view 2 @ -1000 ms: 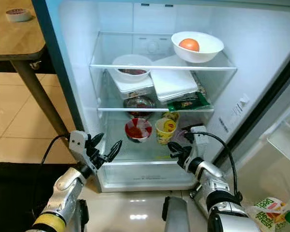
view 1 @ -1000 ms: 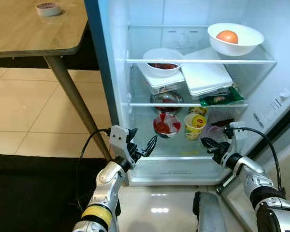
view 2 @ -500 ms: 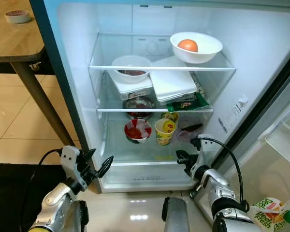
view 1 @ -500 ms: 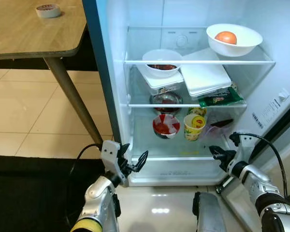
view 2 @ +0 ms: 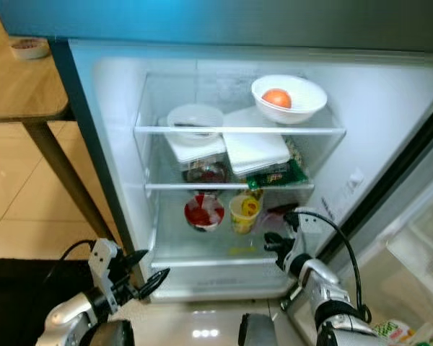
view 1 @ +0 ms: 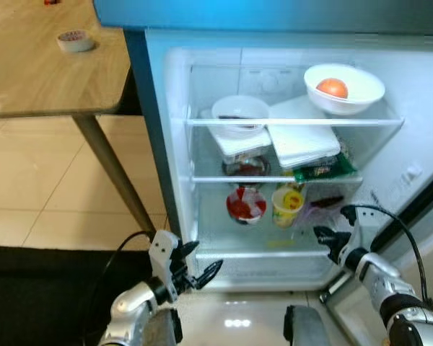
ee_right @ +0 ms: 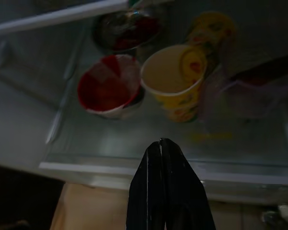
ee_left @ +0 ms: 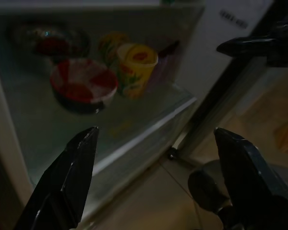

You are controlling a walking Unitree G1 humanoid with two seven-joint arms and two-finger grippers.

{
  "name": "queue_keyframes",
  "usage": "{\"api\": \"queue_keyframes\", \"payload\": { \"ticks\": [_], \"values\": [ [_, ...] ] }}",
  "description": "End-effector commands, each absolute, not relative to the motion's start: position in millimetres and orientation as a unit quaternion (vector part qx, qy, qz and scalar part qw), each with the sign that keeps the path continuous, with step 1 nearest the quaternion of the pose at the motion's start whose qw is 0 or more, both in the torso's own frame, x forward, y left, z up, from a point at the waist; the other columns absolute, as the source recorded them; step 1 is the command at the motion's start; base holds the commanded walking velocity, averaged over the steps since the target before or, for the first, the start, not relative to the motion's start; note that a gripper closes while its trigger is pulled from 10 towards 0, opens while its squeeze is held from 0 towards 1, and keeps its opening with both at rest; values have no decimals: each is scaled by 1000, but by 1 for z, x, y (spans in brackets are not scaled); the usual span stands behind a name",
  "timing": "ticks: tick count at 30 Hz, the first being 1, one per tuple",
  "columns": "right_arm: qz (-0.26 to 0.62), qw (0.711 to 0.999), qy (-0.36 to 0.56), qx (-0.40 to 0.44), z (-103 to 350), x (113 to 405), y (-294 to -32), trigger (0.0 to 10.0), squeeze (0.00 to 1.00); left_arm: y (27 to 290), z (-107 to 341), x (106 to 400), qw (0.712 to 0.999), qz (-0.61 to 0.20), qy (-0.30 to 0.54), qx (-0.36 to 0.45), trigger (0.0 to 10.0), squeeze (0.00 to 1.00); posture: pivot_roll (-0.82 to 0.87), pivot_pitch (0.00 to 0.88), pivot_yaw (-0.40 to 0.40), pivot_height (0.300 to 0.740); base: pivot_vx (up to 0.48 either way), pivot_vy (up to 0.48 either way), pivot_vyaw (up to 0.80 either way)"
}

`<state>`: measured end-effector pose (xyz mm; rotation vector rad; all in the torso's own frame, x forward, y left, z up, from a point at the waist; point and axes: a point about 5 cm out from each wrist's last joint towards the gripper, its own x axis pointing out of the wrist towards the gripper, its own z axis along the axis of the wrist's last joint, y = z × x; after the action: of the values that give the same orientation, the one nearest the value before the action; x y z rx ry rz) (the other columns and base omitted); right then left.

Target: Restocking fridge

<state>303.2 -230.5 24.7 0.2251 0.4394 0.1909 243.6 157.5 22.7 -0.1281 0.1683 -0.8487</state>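
Note:
The open fridge [view 1: 175, 166] holds a white bowl with an orange fruit [view 1: 344, 88] on the top shelf. The middle shelf carries a second white bowl [view 1: 240, 114] and a flat white container [view 1: 303, 142]. On the bottom shelf stand a red-and-white bowl [view 1: 246, 204] and a yellow cup [view 1: 286, 205]. My left gripper [view 1: 202, 261] hangs open and empty, low before the fridge's lower left edge. My right gripper [view 1: 323, 236] is shut on nothing at the bottom shelf's right front; in the right wrist view it [ee_right: 163, 143] points at the yellow cup [ee_right: 175, 81].
A wooden table [view 1: 50, 72] with a roll of tape [view 1: 76, 41] stands left of the fridge, one leg [view 1: 115, 173] near the fridge wall. A black mat [view 1: 43, 295] lies on the tiled floor. The fridge door [view 1: 418, 202] hangs open on the right.
The camera has tilted up, so the blue panel above the open compartment now shows. Both grippers have shifted a little before the bottom shelf. The left stays open, the right shut.

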Motion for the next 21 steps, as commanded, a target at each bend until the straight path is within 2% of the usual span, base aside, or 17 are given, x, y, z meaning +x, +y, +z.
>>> {"api": "queue_keyframes", "payload": {
  "ticks": [1,11,21],
  "values": [
    [76,964,232,107,18,298,-233,10000,0,158,24,241,894,-435,88,-58,10000,0,70,0,-57,603,0,0,0],
    [66,963,232,119,14,292,-238,10000,0,148,28,236,869,-484,89,-52,10000,0,73,0,-55,603,0,0,0],
    [59,963,232,121,12,289,-242,10000,0,137,40,231,839,-533,95,-52,10000,0,66,0,-49,641,0,0,0]
  ]
}}
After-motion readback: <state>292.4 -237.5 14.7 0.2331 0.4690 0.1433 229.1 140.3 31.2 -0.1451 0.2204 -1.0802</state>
